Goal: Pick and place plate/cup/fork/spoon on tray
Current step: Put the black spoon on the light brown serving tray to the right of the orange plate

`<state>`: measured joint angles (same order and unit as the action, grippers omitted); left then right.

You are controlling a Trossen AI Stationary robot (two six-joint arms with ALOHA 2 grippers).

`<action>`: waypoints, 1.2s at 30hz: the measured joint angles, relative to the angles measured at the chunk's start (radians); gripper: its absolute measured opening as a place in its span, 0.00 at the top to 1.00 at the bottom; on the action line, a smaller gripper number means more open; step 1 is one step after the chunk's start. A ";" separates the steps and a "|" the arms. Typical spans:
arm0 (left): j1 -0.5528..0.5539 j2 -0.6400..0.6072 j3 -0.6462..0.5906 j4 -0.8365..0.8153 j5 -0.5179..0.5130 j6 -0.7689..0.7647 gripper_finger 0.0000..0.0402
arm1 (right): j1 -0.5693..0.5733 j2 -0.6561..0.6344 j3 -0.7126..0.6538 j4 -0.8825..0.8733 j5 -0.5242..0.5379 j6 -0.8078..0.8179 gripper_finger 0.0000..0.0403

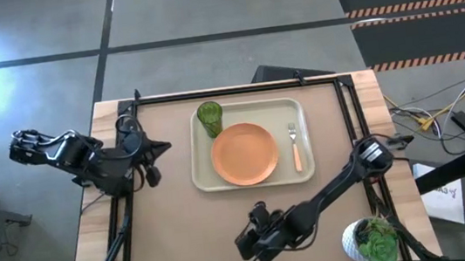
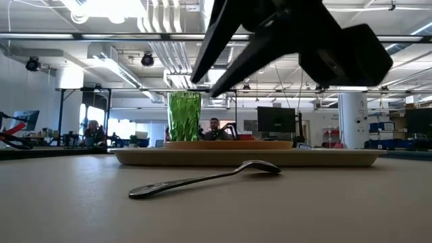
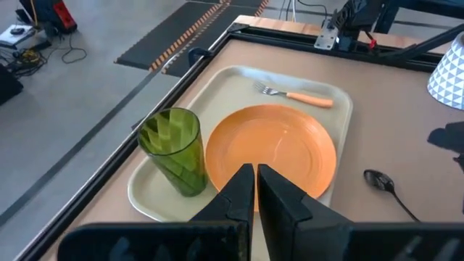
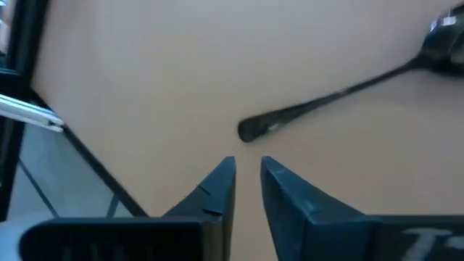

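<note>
We see spoon (image 2: 202,178) lying on table (image 1: 174,234), off tray (image 1: 300,108). Right gripper (image 4: 246,174) hovers above its handle, fingers slightly parted, empty. Left gripper (image 3: 255,181) pressed together beside tray. Plate (image 1: 244,153), cup (image 1: 209,118), fork (image 1: 295,148) on tray. No readable writing.

Bare table around spoon (image 2: 202,178) — tray (image 2: 351,158) beyond.

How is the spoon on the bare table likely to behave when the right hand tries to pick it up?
The spoon looks thin, smooth and metallic, so it will probably be stiff but slippery. Its handle touches the table only at its end, leaving little to get under there, so the fingers may nudge it. With its bowl face down, it may pivot or rock if pushed.
</note>
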<state>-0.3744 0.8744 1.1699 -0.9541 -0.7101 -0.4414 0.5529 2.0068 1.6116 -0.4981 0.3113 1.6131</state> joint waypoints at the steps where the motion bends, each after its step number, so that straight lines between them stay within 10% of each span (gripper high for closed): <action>1: 0.000 -0.003 0.000 0.000 0.000 0.005 1.00 | -0.001 0.008 0.001 -0.002 -0.003 0.020 0.83; 17: -0.001 -0.017 -0.005 -0.008 0.042 0.013 1.00 | -0.034 0.026 0.001 -0.222 0.019 0.298 0.68; 36: -0.001 -0.022 -0.014 -0.007 0.042 0.013 1.00 | -0.056 0.120 0.001 -0.041 0.081 0.358 0.68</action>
<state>-0.3752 0.8528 1.1561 -0.9614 -0.6685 -0.4286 0.4973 2.1270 1.6123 -0.5391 0.3924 1.9715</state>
